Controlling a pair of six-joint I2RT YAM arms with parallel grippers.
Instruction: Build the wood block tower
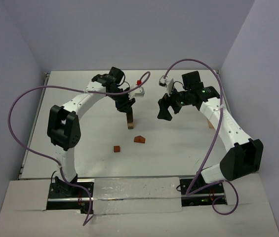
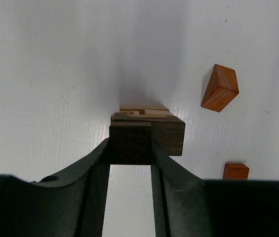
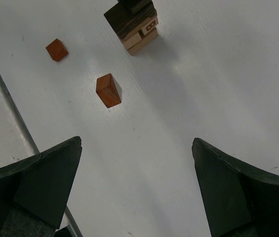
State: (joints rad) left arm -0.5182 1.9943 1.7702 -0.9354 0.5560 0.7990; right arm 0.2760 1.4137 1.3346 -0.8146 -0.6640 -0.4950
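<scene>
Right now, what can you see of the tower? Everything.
The tower is a narrow upright stack of small wooden blocks standing on the table. It has light tan pieces low down, a wider dark brown block above them, and a smaller dark top block. The left gripper is shut on that top block. A loose reddish block and a cube lie apart from it.

A flat white worktop (image 1: pixel 80 94) sits enclosed by pale lilac walls (image 1: pixel 129 29) on 3 sides. 1 light-tan wooden piece (image 1: pixel 210 122), mostly hidden, shows near its right edge.
</scene>
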